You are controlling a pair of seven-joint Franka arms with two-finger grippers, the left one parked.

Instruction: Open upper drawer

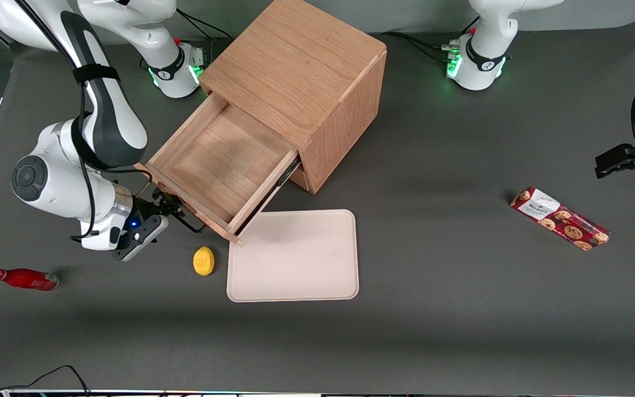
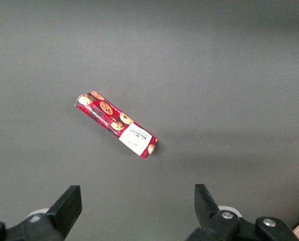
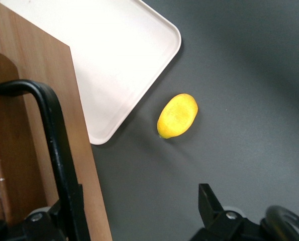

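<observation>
1. Your gripper (image 1: pixel 177 214) sits at the front face of the upper drawer (image 1: pixel 221 165), well above the table (image 1: pixel 433 309) at the working arm's end. In the right wrist view the fingers (image 3: pixel 209 206) stand apart; one finger is against the dark wire handle (image 3: pixel 51 145), the other hangs free over bare table. Nothing is clamped.
2. The upper drawer is pulled well out of the oak cabinet (image 1: pixel 301 82). It is a shallow light-wood tray, and you see only bare wood inside.
3. The drawer's long axis runs diagonally from the cabinet toward the front camera and the working arm's end. Its front face points at the gripper.
4. The handle is on the drawer front, touching or just beside the gripper. The drawer's nearest corner overhangs the edge of the cream tray (image 1: pixel 295 259).
5. A yellow lemon (image 1: pixel 203 260) lies just beside the tray, nearer the front camera than the gripper.
6. A red bottle (image 1: pixel 24 279) lies on its side toward the working arm's end. Its label is too small to read.
7. A red cookie pack (image 1: pixel 560 218) lies toward the parked arm's end. It has a white label; the writing is not legible.
</observation>
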